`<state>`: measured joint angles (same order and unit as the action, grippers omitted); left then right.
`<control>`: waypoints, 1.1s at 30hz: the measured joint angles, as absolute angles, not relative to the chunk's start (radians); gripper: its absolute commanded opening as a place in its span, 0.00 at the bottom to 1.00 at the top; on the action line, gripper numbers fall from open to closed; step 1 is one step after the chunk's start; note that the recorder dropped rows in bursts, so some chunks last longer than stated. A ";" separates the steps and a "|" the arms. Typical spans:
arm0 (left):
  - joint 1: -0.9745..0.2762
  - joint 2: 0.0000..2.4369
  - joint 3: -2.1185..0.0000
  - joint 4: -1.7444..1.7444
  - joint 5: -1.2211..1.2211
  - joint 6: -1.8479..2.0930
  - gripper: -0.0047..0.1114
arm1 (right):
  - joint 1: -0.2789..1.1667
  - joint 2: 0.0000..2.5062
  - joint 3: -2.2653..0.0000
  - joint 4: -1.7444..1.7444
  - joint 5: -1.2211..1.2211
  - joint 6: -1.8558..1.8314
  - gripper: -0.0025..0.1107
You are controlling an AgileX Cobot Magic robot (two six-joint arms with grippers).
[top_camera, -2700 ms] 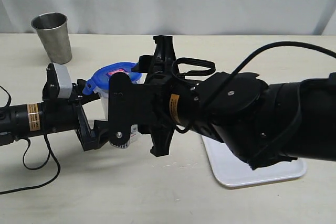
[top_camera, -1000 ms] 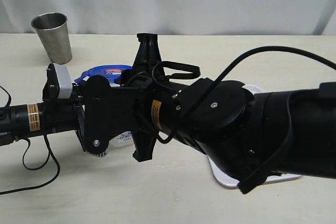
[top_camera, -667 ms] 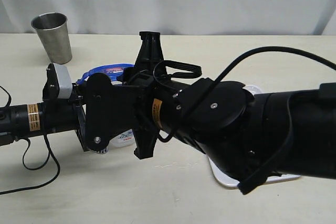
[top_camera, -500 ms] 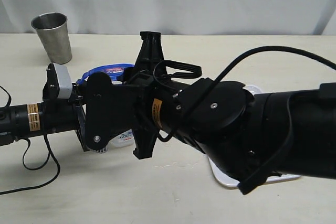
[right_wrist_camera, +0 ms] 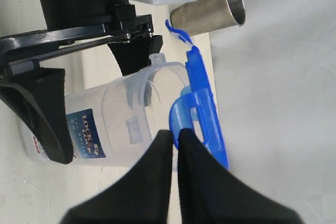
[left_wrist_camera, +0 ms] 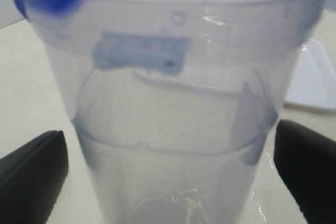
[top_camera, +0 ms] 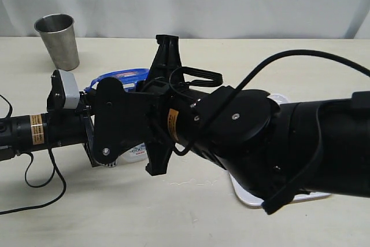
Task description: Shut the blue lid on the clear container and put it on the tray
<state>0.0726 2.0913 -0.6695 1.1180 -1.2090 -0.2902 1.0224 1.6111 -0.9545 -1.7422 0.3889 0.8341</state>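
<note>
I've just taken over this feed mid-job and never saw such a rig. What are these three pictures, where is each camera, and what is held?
The machine is a left arm and a right arm, each ending in a two-fingered pincer. The wide picture comes from a camera off the arms; the other two come from cameras on the wrists. On the table stand a steel cup, a white tray partly hidden by the right arm, and a clear container with a blue lid on top. The left pincer is open, one finger on either side of the container; whether it touches, I cannot tell. The right pincer is shut, its tips at a flap of the lid.
</note>
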 measured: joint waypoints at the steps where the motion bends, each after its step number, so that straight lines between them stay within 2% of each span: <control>1: 0.073 2.091 -0.670 1.118 -1.209 -0.290 0.94 | 1.022 1.611 -0.955 -1.742 0.389 0.832 0.06; 10: 0.073 2.091 -0.670 1.118 -1.209 -0.290 0.94 | 1.027 1.611 -0.955 -1.742 0.441 0.827 0.06; 14: 0.073 2.091 -0.670 1.118 -1.209 -0.290 0.94 | 1.083 1.600 -0.955 -1.742 0.465 0.823 0.06; 15: 0.073 2.091 -0.670 1.118 -1.209 -0.290 0.94 | 1.102 1.601 -0.955 -1.744 0.479 0.823 0.09; 18: 0.073 2.091 -0.670 1.118 -1.209 -0.290 0.94 | 1.118 1.601 -0.957 -1.721 0.503 0.826 0.27; 20: 0.073 2.091 -0.670 1.118 -1.209 -0.290 0.94 | 1.118 1.601 -0.957 -1.654 0.503 0.775 0.47; 21: 0.073 2.091 -0.670 1.118 -1.209 -0.290 0.94 | 1.121 1.601 -0.957 -1.608 0.503 0.737 0.53; 23: 0.073 2.091 -0.670 1.118 -1.209 -0.290 0.94 | 1.127 1.601 -0.957 -1.563 0.503 0.690 0.56; 33: 0.073 2.091 -0.670 1.118 -1.209 -0.290 0.94 | 1.130 1.676 -0.957 -1.651 0.564 0.670 0.56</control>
